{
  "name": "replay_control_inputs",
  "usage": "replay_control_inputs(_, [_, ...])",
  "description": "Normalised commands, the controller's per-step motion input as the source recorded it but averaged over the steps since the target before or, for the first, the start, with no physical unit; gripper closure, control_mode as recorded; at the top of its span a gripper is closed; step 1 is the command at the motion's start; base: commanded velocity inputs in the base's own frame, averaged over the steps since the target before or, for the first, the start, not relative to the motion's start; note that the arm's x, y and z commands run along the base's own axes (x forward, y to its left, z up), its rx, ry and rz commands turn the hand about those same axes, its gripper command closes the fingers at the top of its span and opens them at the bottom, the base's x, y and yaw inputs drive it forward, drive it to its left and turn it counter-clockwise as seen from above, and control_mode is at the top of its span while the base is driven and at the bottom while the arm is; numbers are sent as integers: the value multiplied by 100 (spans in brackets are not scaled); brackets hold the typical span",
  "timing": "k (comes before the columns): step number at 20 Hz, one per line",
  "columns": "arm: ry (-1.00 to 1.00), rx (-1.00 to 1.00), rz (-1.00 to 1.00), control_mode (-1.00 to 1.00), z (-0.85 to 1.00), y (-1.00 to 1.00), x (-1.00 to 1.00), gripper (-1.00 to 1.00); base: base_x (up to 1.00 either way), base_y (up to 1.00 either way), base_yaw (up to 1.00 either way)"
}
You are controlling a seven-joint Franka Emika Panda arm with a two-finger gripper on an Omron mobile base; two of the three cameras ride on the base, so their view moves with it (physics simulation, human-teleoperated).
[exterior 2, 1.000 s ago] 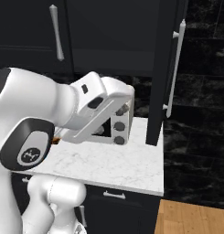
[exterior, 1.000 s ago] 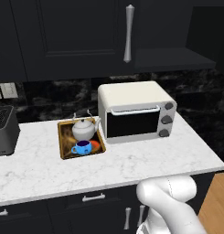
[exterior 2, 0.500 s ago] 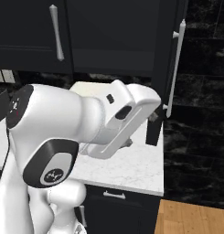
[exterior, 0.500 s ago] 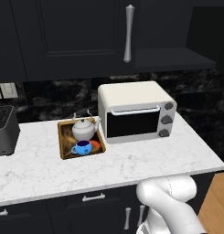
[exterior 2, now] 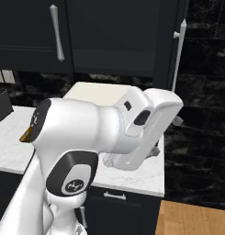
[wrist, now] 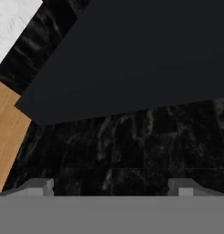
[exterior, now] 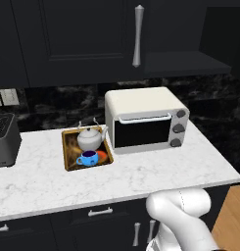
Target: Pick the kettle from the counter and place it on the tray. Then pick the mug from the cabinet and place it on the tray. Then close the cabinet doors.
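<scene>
- Dark marble wall (exterior: 58,100) is running behind the white veined counter (exterior: 136,174) you are working over, with black upper cabinet (exterior: 82,39) fronts hanging above it.
- You are looking at a tray (exterior: 68,147) with a wooden rim sitting on the counter, just beside the left side of a cream toaster oven (exterior: 143,120).
- Sitting on that tray, toward its back, is the silver kettle (exterior: 89,138), upright, its spout pointing toward the oven.
- Sitting in front of the kettle on the same tray is the blue mug (exterior: 88,158), upright, close to the kettle; you cannot tell whether they are touching.
- You are seeing one cabinet door (exterior: 87,34) lying flat and closed above the oven, its long silver bar handle (exterior: 138,35) hanging vertically.
- From the right base view, the other cabinet door (exterior 2: 171,46) is standing open, edge-on toward you, with its own silver handle (exterior 2: 179,55) on the outer face.
- Your arm (exterior 2: 109,133) is bulking large across that view, bent toward the right end of the counter and reaching near the open door.
- Through the hand camera you are facing a broad dark panel (wrist: 131,55) tilted across black marble, with a sliver of white counter and wood floor (wrist: 6,132) at the left.
- Your gripper (wrist: 112,185) is showing its two grey fingertips (wrist: 40,186) set wide apart, with nothing between them.
- A dark appliance (exterior: 4,139) is sitting at the counter's far left.
</scene>
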Motion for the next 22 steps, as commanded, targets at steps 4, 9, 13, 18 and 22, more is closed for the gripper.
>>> replay_control_inputs(4, [17, -8, -10, -100, 0, -49, 37, -100, 0, 0, 0])
replay_control_inputs(9, [16, 0, 0, -100, 0, -31, 55, -100, 0, 0, 0])
replay_control_inputs(13, [6, -1, 6, -100, 0, -9, 56, -100, 0, 0, 0])
replay_control_inputs(18, [0, -12, 19, -100, -5, 14, 45, -100, 0, 0, 0])
replay_control_inputs(22, [0, -16, 24, -100, -5, 39, 55, -100, 0, 0, 0])
